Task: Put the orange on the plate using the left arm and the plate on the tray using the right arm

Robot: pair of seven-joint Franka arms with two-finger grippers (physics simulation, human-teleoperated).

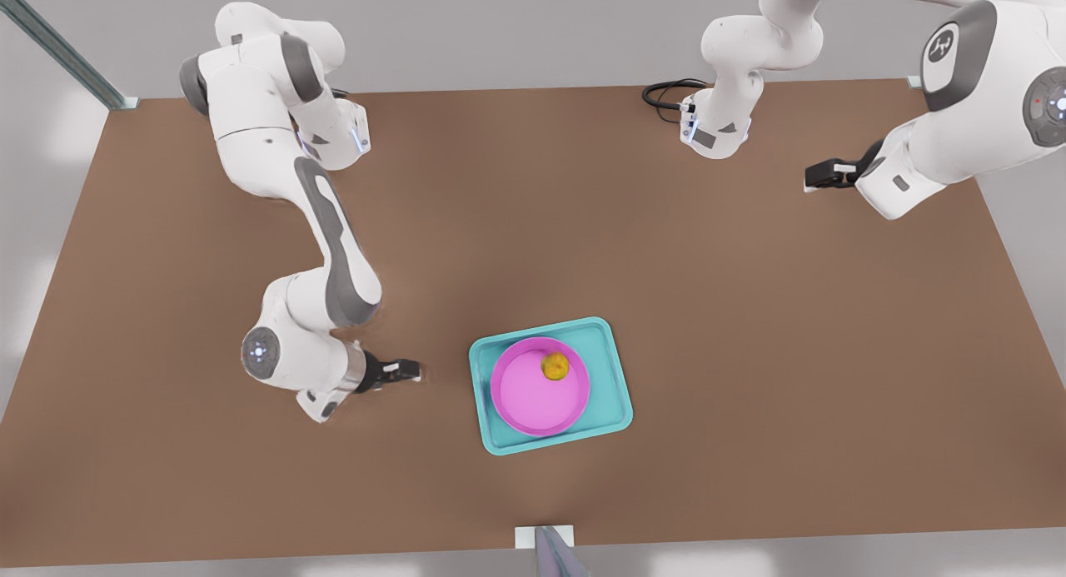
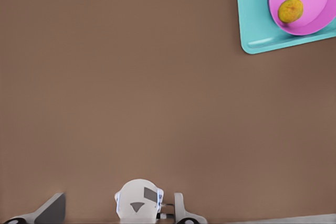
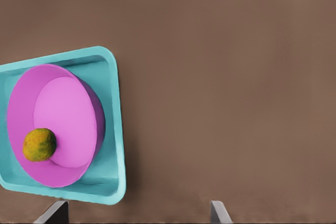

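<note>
Brown surface (image 1: 749, 327), matte, grey walls behind.

Item 1: the tray (image 1: 612, 394), light teal, rounded corners, low rim; near the surface's front edge, about midway along it.

Item 2: the plate (image 1: 525, 394), bright pink, raised rim; seated inside the tray.

Item 3: the orange (image 1: 555, 365), small, yellow-orange with greenish patch; resting on the plate near its rim.

Left pincer (image 1: 820, 176), toward the far corner, well apart, fingers spread. Right pincer (image 1: 401, 370), near the tray, spread, empty.

Status: both placements appear done; judged remaining, retreat clear only.
</note>
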